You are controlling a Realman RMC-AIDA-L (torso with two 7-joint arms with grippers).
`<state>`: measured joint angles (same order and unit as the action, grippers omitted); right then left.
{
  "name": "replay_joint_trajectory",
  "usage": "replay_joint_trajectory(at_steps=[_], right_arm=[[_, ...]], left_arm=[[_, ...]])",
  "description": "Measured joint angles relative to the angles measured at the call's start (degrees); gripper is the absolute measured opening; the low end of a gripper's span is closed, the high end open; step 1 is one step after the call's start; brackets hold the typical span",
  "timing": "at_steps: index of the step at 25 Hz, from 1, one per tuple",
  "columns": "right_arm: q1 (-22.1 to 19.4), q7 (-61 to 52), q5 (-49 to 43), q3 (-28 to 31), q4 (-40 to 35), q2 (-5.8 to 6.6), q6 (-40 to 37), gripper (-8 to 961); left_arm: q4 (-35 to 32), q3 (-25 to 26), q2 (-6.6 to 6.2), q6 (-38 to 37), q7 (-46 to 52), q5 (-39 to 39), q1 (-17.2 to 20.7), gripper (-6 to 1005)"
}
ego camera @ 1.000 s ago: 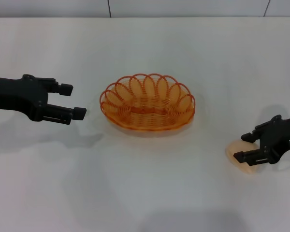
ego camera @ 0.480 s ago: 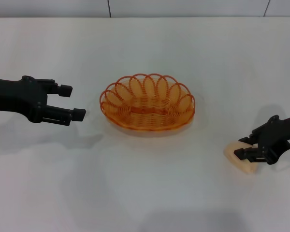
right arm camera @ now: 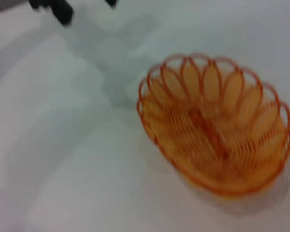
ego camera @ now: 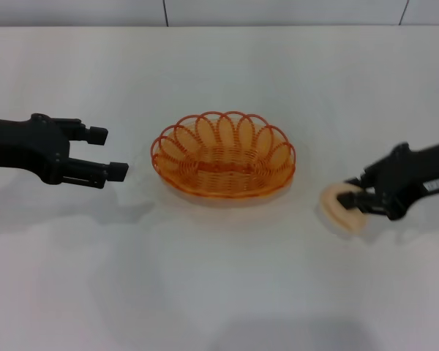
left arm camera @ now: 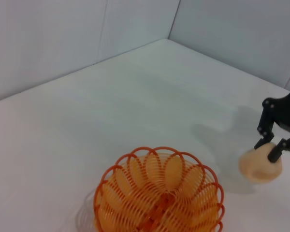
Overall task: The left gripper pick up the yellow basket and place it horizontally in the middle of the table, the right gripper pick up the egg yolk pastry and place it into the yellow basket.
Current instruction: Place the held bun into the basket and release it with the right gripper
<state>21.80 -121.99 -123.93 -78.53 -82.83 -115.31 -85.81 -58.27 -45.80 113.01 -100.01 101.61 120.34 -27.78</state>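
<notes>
The yellow basket is seen lying flat on the middle of the table, long side across, empty. The egg yolk pastry is gripped between the fingers of the right gripper, to the right of the basket and apart from it; a shadow under it suggests it is held just clear of the tabletop. The left gripper is held to the left of the basket, jaws parted and nothing between them.

The step in hand is judged to be the carry to the basket. For this to be done well, the pastry should be raised enough that the looped rim is cleared, not clipped. The grip should be kept gentle yet firm, since the lump looks soft and smooth. It should be brought over the woven base, lowered inside the rim, and only then let go. The light basket could be shoved if the rim is caught.
</notes>
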Motion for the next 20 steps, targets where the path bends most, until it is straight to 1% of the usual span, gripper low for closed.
replay_joint_trajectory(at_steps=[1,4,12,18,20], right_arm=[[0.0,0.0,0.0,0.0,0.0,0.00,0.0,216],[2.7,-1.5,0.4,-0.2,-1.3,-0.11,0.2,194],[9.8,-3.1,0.4,-1.0,-0.3,-0.46,1.7,129],[14.6,-3.2,0.6,-3.6,3.7,-0.59,6.1,88],[15.8,-3.2,0.9,-4.7,5.5,-0.62,7.5,53]], left_arm=[[0.0,0.2,-0.02,0.0,0.0,0.0,0.0,875],[0.0,0.5,-0.03,0.0,-0.4,0.0,0.1,875],[0.0,0.5,0.11,-0.1,-1.0,0.0,0.3,875],[0.0,0.5,0.46,-0.2,-1.1,-0.1,0.3,875],[0.0,0.5,0.52,-0.3,-1.1,-0.1,0.2,875]])
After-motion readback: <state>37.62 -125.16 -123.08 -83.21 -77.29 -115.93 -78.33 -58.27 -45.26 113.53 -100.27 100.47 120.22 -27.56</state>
